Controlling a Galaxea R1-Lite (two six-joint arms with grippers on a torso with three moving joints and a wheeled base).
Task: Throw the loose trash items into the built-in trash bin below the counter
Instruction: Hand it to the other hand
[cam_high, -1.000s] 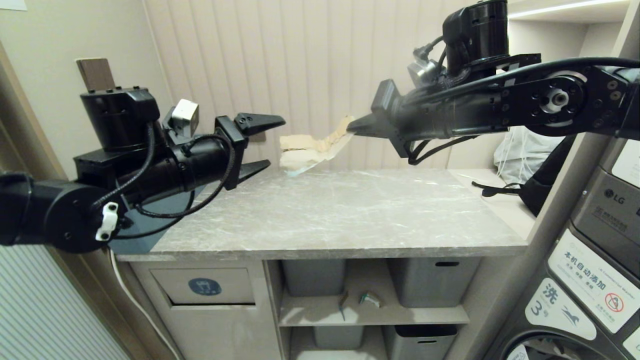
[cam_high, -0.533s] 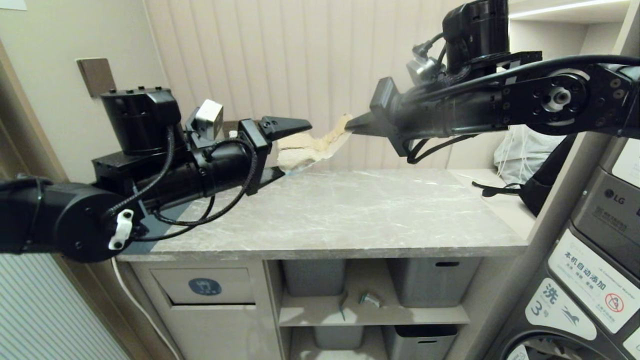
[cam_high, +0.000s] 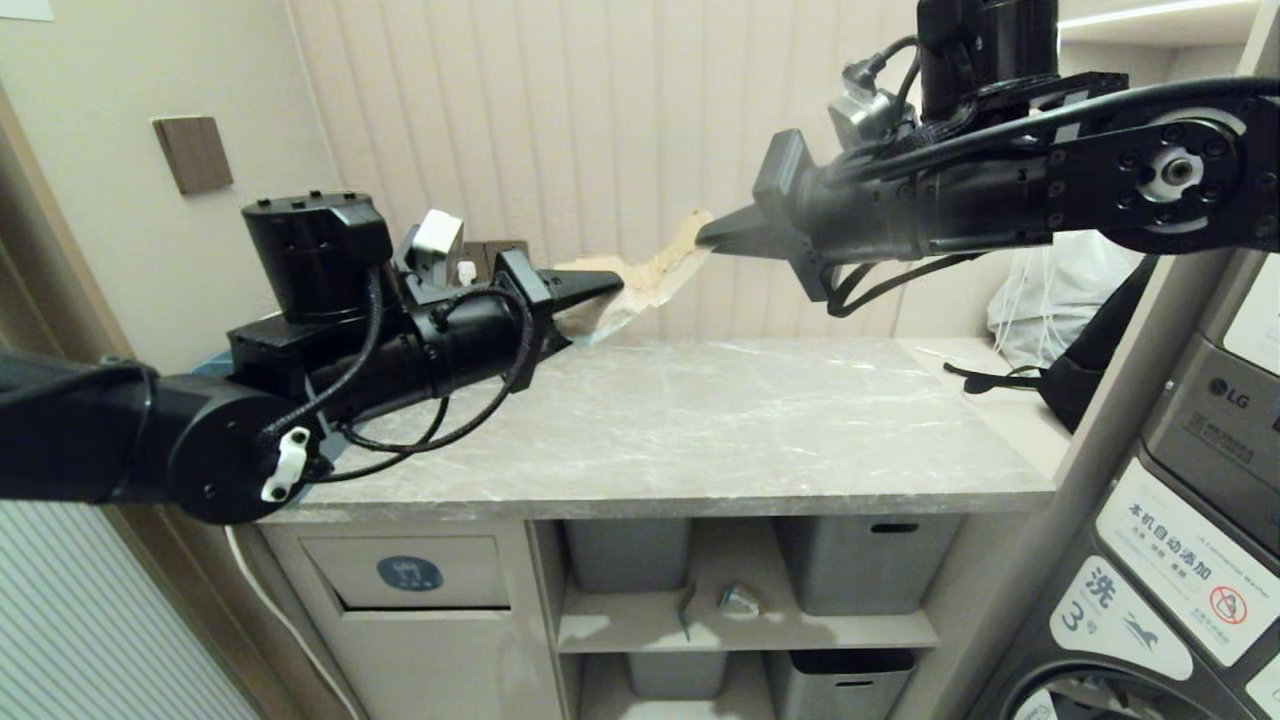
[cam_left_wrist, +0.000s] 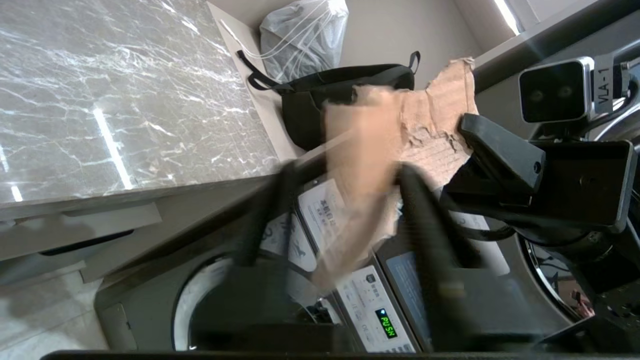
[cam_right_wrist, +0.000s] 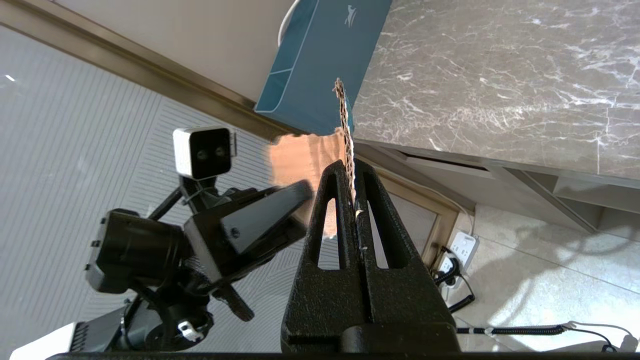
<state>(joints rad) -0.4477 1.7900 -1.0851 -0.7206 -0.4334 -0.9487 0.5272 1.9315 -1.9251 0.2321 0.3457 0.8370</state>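
Here the grey marble table spans the view, the bin flap below its left end. Above it, the right gripper jaws pinch a cardboard scrap; the left gripper jaws bracket its other end, grip unclear.

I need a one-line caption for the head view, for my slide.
Above the counter, the right gripper pinches a cardboard scrap while the left gripper closes around its other end.
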